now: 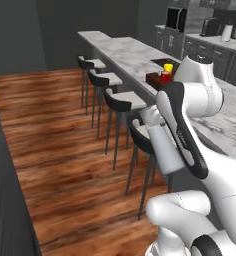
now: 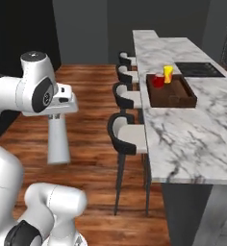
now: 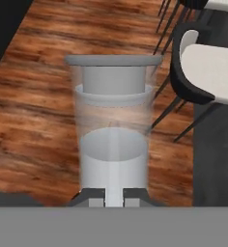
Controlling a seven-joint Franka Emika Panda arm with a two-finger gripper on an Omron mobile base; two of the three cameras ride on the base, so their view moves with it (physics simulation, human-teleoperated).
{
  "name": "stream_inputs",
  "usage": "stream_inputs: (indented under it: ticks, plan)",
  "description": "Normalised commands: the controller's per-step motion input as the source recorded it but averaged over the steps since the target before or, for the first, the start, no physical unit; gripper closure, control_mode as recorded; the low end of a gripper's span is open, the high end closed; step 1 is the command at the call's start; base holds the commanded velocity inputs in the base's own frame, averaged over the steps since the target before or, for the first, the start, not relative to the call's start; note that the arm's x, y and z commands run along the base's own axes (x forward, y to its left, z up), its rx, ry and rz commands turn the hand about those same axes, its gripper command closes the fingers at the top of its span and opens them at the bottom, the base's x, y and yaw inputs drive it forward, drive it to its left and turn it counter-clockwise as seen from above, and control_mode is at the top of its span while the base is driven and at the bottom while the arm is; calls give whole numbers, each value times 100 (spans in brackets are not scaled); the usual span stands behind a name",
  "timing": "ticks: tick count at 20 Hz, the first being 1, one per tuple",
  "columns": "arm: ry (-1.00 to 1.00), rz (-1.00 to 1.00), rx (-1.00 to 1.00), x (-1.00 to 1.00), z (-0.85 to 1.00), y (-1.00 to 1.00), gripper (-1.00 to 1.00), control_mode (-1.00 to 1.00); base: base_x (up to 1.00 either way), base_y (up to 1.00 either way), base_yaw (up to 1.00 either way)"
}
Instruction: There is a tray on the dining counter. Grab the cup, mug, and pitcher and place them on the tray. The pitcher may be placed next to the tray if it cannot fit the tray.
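While clamped on the pitcher [image 2: 58, 139], gripper [image 3: 114, 194] above wooden floor [image 1: 65, 150]

Dim, soft, slightly blurred render

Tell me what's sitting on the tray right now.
The red mug and yellow cup stand at the far end of the tray. The rest is bare wood.

tray [image 2: 175, 98] on dining counter [image 2: 192, 129] | mug [image 2: 158, 80] and cup [image 2: 168, 74] side by side at tray's far end, seemingly inside rim | stools [image 2: 127, 134] along counter's left | pitcher [image 2: 58, 139] hangs over floor [image 2: 91, 129], well left of stools
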Motion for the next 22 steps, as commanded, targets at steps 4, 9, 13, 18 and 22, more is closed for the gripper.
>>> stream_inputs:
  ticks: [4,9,13,18,22]
  plan:
    - [0,0,0,0,0,0,100,100,77,29,-16]
    - [0,0,0,0,0,0,100,100,68,50,-13]
    - [0,0,0,0,0,0,100,100,67,67,-10]
    - [0,0,0,0,0,0,100,100,60,67,-9]
    - [0,0,0,0,0,0,100,100,60,44,-16]
